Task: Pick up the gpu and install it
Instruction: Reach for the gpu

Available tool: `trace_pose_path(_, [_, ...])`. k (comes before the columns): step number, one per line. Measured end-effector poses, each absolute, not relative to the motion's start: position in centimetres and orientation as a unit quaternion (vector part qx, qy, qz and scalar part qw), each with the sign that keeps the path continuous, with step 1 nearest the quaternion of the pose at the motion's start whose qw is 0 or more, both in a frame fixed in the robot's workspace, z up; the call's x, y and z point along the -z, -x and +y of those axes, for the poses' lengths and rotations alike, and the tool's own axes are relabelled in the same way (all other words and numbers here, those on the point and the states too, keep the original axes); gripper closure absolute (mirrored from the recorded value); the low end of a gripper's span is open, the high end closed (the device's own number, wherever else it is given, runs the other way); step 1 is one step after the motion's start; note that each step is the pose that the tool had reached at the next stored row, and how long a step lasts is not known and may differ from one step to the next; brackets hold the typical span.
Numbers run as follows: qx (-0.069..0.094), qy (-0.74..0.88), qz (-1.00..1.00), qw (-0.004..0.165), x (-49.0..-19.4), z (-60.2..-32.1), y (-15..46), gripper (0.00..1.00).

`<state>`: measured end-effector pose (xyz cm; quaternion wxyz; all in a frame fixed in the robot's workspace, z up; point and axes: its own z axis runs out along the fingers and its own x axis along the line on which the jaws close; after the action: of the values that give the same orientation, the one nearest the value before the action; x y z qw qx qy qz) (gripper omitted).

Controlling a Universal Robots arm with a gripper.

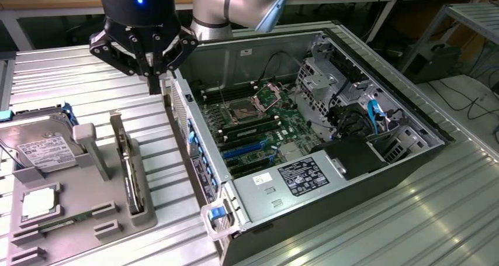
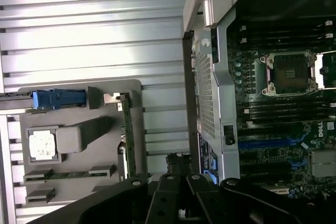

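The gpu (image 1: 130, 168) stands on edge in a slot of the grey holder tray (image 1: 148, 216), a thin dark card with a silvery metal edge. In the wrist view the gpu (image 2: 126, 135) shows as a slim green-and-dark strip. My gripper (image 1: 154, 89) hangs above the ribbed table, between the card and the computer case's rear wall. Its fingers are shut together with nothing between them. In the wrist view my gripper (image 2: 177, 165) shows as dark fingertips between the tray and the case.
The open computer case (image 1: 405, 161) lies on its side at the exterior view's right, with its motherboard (image 1: 257, 125) exposed. On the tray sit a silver hard drive (image 1: 39, 149), a processor chip (image 1: 39, 203) and a green memory stick (image 1: 62, 224). Ribbed table (image 1: 70, 73) surrounds them.
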<state>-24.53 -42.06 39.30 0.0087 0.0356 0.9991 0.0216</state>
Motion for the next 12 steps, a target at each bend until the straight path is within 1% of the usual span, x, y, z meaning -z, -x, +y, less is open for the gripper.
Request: trace_pose_path(12, [-0.022,-0.035,0.999,0.009,-39.3,-42.2,26.1,0.89])
